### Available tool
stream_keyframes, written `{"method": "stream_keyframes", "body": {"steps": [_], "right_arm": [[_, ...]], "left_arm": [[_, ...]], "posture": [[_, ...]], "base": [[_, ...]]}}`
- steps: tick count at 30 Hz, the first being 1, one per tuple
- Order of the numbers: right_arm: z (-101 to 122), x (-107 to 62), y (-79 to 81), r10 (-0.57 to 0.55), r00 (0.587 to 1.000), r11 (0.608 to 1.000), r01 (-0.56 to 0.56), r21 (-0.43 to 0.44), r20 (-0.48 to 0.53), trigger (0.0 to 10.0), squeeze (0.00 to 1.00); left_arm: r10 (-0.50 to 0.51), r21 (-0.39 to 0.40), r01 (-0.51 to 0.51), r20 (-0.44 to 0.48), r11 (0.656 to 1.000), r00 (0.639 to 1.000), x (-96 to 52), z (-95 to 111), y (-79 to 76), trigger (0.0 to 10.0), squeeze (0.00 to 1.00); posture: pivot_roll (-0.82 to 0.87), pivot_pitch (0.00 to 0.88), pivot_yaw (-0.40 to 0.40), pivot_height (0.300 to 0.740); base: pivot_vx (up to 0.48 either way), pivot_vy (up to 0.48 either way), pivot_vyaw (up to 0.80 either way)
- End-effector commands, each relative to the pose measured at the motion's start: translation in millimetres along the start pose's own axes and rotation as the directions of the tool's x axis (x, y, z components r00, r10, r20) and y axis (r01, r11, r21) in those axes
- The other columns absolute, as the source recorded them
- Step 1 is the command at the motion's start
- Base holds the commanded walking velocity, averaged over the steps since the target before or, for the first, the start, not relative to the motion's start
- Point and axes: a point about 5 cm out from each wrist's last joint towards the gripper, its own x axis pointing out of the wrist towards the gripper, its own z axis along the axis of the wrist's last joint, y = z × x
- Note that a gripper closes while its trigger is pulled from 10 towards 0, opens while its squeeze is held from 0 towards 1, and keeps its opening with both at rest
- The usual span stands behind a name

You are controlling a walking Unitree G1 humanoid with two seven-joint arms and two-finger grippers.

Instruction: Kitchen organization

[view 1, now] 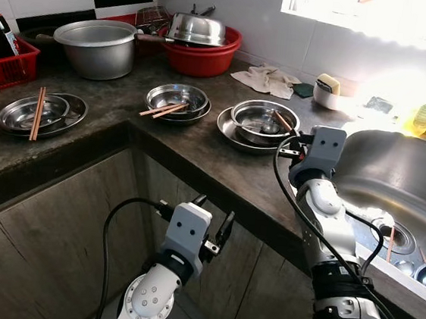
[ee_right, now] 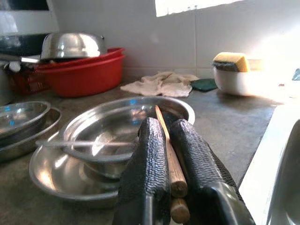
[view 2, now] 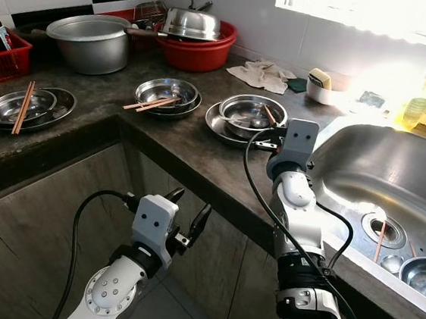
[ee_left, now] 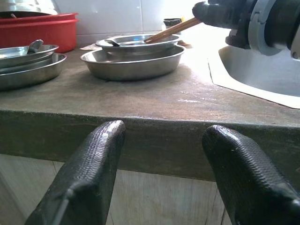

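**A:** Head views first — the right gripper (view 1: 289, 143) sits at the near rim of the steel bowl (view 1: 263, 119) stacked on a plate (view 1: 231, 131), next to the sink (view 1: 413, 180). The chopsticks (view 1: 282, 121) lean out of the bowl straight toward it, long axis running from the bowl's middle back into the fingers. The right arm's clearly the one on it; the left gripper (view 1: 217, 232) hangs in front of the counter (view 1: 198, 158) edge, well off.

**B:** And the left wrist view?

**A:** Left fingers (ee_left: 89, 173) spread wide with nothing between them, facing the counter edge.

**B:** Right wrist?

**A:** Fingers pressed together, pinching the chopsticks (ee_right: 171, 164) — a pair of plain tan wooden sticks, stacked, butt ends at the pads, tips running ahead into the bowl (ee_right: 117, 126). A spoon (ee_right: 89, 144) lies across the bowl just beyond. I'd guess the next move is a lift back along that axis.
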Motion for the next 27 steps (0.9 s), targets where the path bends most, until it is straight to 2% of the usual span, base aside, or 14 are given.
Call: {"method": "stream_keyframes", "body": {"steps": [1,8,9,10,15,18,19,24,27], "right_arm": [[22,0.5,2.2,-0.001,0.996,1.0,-0.001,0.028,0.087,0.0,0.0],[41,-19.1,6.9,0.01,0.984,0.998,-0.02,0.053,0.179,0.0,0.0],[45,-30.6,9.9,0.008,0.98,0.998,-0.022,0.064,0.197,0.0,0.0],[45,-30.6,9.9,0.008,0.98,0.998,-0.022,0.064,0.197,0.0,0.0],[47,-59.5,6.1,-0.036,0.968,0.994,0.06,-0.091,0.25,0.0,0.0],[45,-66.2,4.8,-0.042,0.968,0.99,0.073,-0.117,0.248,0.0,0.0],[36,-83.9,1.2,-0.059,0.973,0.983,0.095,-0.156,0.222,0.0,0.0],[22,-106.9,-4.8,-0.098,0.984,0.972,0.126,-0.198,0.146,0.0,0.0],[20,-110.6,-8.3,-0.121,0.984,0.968,0.147,-0.206,0.134,0.0,0.0]], "left_arm": [[0.003,0.003,-0.003,0.001,1.0,1.0,0.8,0,0.7,10.0,0.0],[0.008,0.004,-0.008,0.001,1.0,1.0,1.7,0,1.8,10.0,0.0],[0.006,0.003,-0.006,0.003,1.0,1.0,2.6,0,1.7,10.0,0.0],[0.006,0.003,-0.006,0.003,1.0,1.0,2.6,0,1.7,10.0,0.0],[0.01,0.007,-0.01,0.008,1.0,1.0,4.3,0,2.7,10.0,0.0],[0.017,0.009,-0.017,0.009,1.0,1.0,4.5,0,3.7,10.0,0.0],[0.022,0.01,-0.022,0.009,1.0,1.0,4.9,0,5.9,10.0,0.0],[0.015,0.007,-0.015,0.01,1.0,1.0,6.2,-1,6.7,10.0,0.0],[0.007,0.001,-0.007,0.014,1.0,1.0,7.1,-1,5.3,10.0,0.0]], "posture": [[0.15,0.0,-0.046,0.74],[0.14,0.0,-0.045,0.74],[0.13,0.0,-0.041,0.74],[0.13,0.0,-0.041,0.74],[0.13,0.0,-0.039,0.74],[0.13,0.0,-0.039,0.74],[0.12,0.0,-0.034,0.74],[0.1,0.0,-0.023,0.74],[0.1,0.0,-0.022,0.74]], "base": [[0.0,0.0,0.0],[0.0,0.0,0.0],[0.0,0.0,0.0],[0.0,0.0,0.0],[0.0,0.0,0.0],[0.0,0.0,0.0],[0.0,0.0,0.0],[0.0,0.0,-0.16],[0.0,0.0,-0.8]]}}
